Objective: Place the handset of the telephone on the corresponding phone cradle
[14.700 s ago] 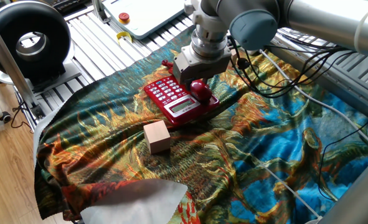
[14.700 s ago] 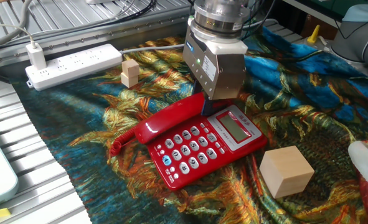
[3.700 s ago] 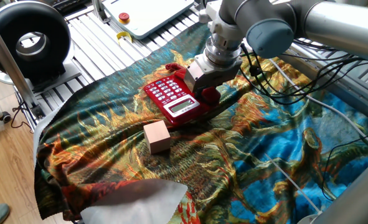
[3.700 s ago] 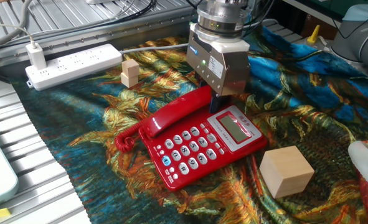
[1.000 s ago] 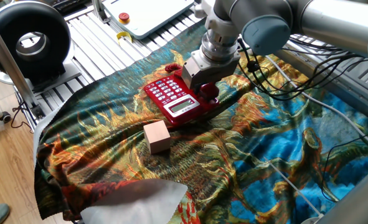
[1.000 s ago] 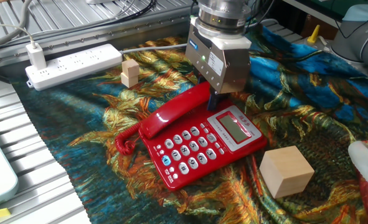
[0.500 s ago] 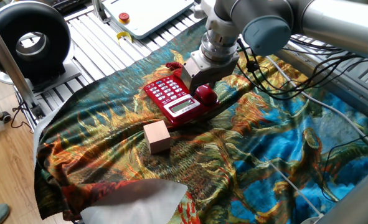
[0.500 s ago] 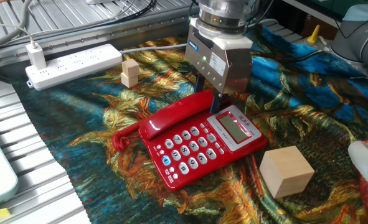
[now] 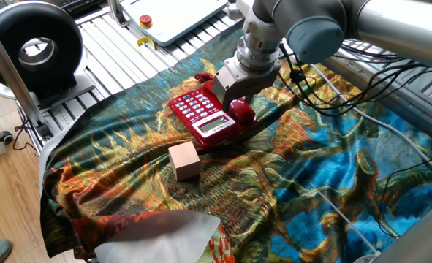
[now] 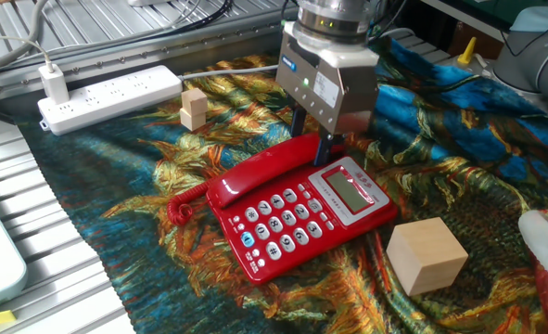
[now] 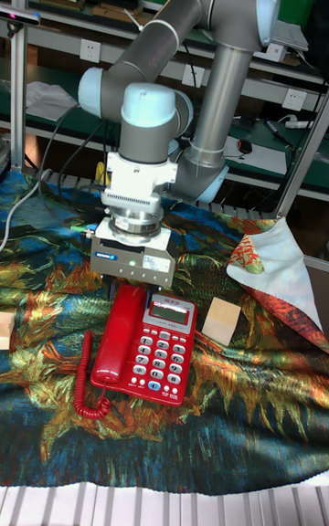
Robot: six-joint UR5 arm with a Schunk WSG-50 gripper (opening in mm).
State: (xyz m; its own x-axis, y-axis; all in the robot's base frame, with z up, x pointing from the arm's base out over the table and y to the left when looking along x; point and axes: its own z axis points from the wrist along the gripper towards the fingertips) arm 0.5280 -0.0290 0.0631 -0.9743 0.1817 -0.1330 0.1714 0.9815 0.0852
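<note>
One red handset (image 10: pixel 260 173) lay along the phone cradle (image 11: pixel 117 371) of the telephone (image 10: pixel 297 215), on the buttonless edge beside the keypad, its long axis parallel to that edge. In the tall fixed view I saw it run from the display end, under the arm, toward the front of the table, with its coiled cord (image 11: pixel 87 389) looping out beside the base. My gripper (image 10: pixel 309 133) hung just above the handset's display end. Its two dark fingers (image 10: pixel 298 122) stood a little apart on either side of the receiver, and I could not tell whether they touched it. Everything sat on a patterned cloth (image 9: pixel 325 183), with a wooden cube (image 10: pixel 426 255) near the telephone's display corner.
</note>
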